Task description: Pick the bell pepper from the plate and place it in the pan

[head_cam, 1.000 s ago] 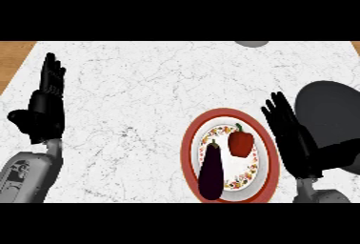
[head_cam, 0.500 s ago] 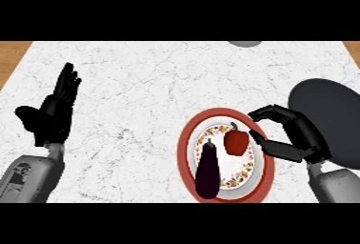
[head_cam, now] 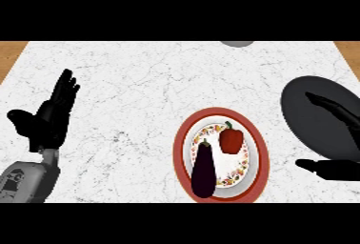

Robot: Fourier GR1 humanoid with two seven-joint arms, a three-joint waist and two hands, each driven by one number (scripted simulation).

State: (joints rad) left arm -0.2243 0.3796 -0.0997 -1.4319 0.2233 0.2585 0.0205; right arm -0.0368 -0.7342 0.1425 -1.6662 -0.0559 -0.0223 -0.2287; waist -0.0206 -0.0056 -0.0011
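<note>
The big white counter is holding everything. On its right side the dark round pan is sitting, partly cut off by the edge of the view. Just left of the pan is the red-rimmed plate. Two things are lying on the plate — a long purple eggplant and the red bell pepper. The pepper is sitting in the upper middle of the plate, with the eggplant close on its left. Nothing is touching the pepper.

What could go wrong? The pepper is round and smooth, so I think it could slip or roll if the fingers are closing on it off to one side. The eggplant is lying very near, so a hand coming down could bump it and push it off the plate. The pan's rim is close too, and the pepper could catch on it while going over.

The right hand is showing at the right edge, with fingers stretching out over the pan and its thumb lower down — spread wide and holding nothing. The left hand is resting at the left, fingers up and straight, touching nothing.
</note>
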